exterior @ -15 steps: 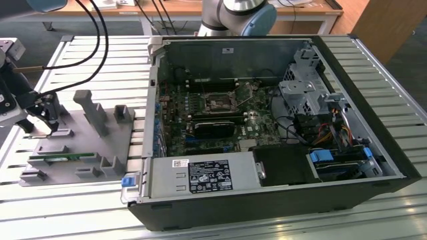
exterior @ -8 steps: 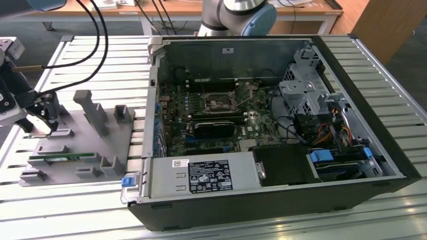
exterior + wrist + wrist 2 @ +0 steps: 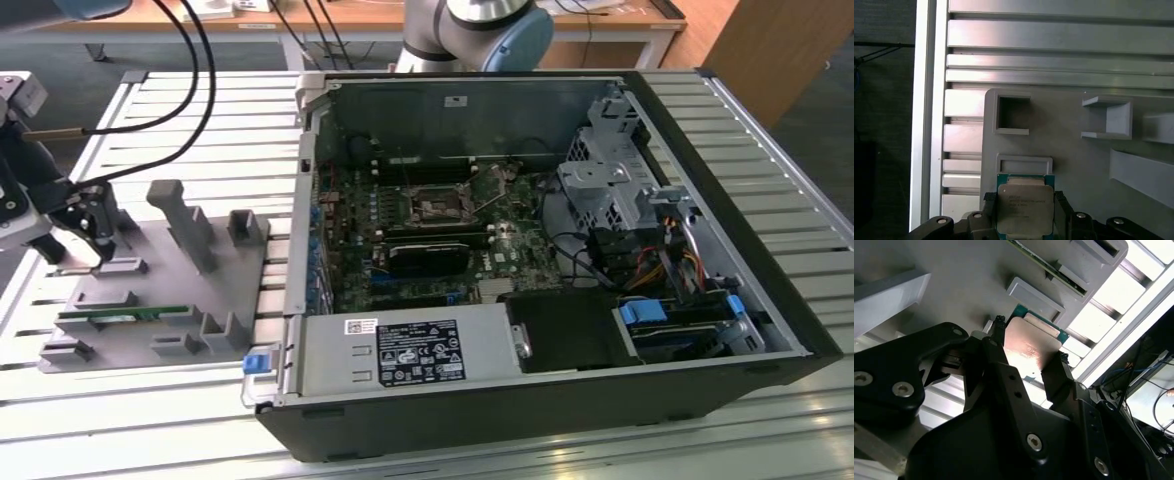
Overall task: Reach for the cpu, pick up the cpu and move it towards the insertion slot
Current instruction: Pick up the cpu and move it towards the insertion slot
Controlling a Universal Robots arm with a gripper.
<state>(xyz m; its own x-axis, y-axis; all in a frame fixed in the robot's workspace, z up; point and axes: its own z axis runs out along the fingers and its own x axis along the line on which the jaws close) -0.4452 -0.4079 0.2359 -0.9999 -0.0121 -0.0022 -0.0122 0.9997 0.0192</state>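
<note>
The gripper point(image 3: 1031, 340) has closed in on the chip point(image 3: 1029, 352). In both wrist views each of the black fingers point(image 3: 996, 357) lies against an opposite edge of the chip, with no gap that I can see. The silvery top plate faces up between them, and a thin green rim shows at the far edge. I cannot tell whether the chip rests on its seat or is a little clear of it.

The chip is at the edge of the grey tray point(image 3: 134, 295), just beside a small raised rectangular frame point(image 3: 1024, 164). A square pocket point(image 3: 1013, 114) lies farther along the tray. In the exterior view the gripper hangs low over the tray at that view's left. The green memory stick point(image 3: 114, 315) lies in a holder nearer the camera. The socket point(image 3: 437, 207) sits on the board inside the open computer case point(image 3: 534, 400), well apart from the gripper and beyond the case wall. Tray and case both stand on a slatted metal table point(image 3: 160, 110).

The step in hand looks like the pick-up. I judge that it goes well if:
- the fingers press only on the two side edges, evenly, so the chip stays level and does not twist;
- the force is just enough to hold a thin, stiff plate;
- any lift goes straight up, so the rim does not catch on the raised frame;
- the chip's squareness to the fingers is kept, since the socket is only slightly larger.
</note>
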